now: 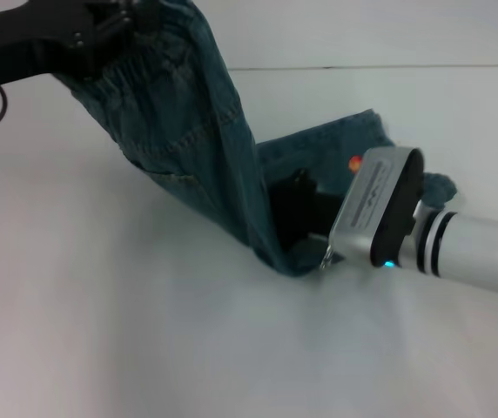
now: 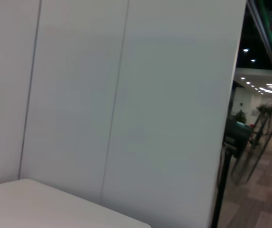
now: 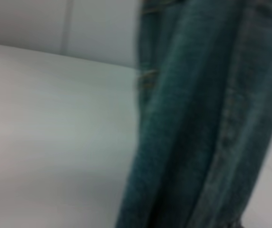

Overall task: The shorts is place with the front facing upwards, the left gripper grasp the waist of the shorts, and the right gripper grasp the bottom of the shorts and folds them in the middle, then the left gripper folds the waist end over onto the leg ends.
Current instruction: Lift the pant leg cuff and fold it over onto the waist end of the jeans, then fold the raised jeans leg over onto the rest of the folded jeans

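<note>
The shorts [image 1: 188,139] are blue-green denim, pulled into a slanted sheet from the upper left down to the table's middle. My left gripper [image 1: 120,24] is raised at the top left, shut on the ruffled waist of the shorts [image 1: 149,65]. My right gripper [image 1: 299,228] sits low by the table, shut inside the fold of the shorts [image 1: 294,261]. More denim [image 1: 336,144] lies flat behind it with a small orange print [image 1: 354,161]. In the right wrist view the hanging denim [image 3: 198,123] fills the frame's right side. The left wrist view shows no shorts.
The white table [image 1: 101,331] spreads wide in front and to the left. A white panel wall [image 2: 126,95] stands behind it. The right arm's silver wrist [image 1: 380,209] and white forearm [image 1: 484,248] reach in from the right. A table corner [image 2: 41,204] shows in the left wrist view.
</note>
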{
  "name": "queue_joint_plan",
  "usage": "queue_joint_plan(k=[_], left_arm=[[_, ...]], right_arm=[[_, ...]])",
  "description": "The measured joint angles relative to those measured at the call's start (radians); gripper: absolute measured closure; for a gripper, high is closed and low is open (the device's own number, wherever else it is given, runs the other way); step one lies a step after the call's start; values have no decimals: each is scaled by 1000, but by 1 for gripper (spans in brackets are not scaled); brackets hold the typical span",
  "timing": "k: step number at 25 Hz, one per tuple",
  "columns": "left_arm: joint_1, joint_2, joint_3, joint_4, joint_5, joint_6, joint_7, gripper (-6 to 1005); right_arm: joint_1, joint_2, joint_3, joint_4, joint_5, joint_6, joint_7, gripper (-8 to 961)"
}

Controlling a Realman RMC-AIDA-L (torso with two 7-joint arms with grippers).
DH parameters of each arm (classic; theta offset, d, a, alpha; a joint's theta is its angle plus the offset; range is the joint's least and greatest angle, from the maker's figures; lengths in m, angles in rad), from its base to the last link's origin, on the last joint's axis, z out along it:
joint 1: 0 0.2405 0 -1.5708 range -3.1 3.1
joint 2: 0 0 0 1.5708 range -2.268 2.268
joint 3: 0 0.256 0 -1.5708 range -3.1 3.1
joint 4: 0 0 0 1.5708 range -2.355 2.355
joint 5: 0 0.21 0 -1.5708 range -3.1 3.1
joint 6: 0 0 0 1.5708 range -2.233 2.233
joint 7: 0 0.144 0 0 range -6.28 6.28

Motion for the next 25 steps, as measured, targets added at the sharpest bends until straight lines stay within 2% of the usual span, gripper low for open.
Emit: queue_joint_plan(k=[5,8,12,15,17,19,22,25], left_arm=[[-10,0,33,-3,7,-7,-4,933],[-12,-1,66,-7,28,-23,-4,930],[-13,-1,122,-34,48,-78,7,927],[-15,-3,172,-54,54,-121,17,925],[-16,-4,236,-67,54,-176,23,924],[-19,-5,287,-78,49,-218,25,922],[-32,-8,368,-101,34,-287,26,920],[-61,-10,470,-155,-5,-385,30,918]], right_arm=[[25,1,9,47,-77,-2,-1,954],[-4,-6,13,41,-81,-44,-1,955],[-138,-23,37,-88,-75,-188,39,955],[-284,-29,36,-277,-77,-322,120,955],[-379,-32,35,-386,-79,-412,149,955],[-479,-44,23,-508,-92,-502,208,955],[-568,-66,4,-639,-154,-610,314,955],[-606,-84,7,-694,-232,-721,361,955]])
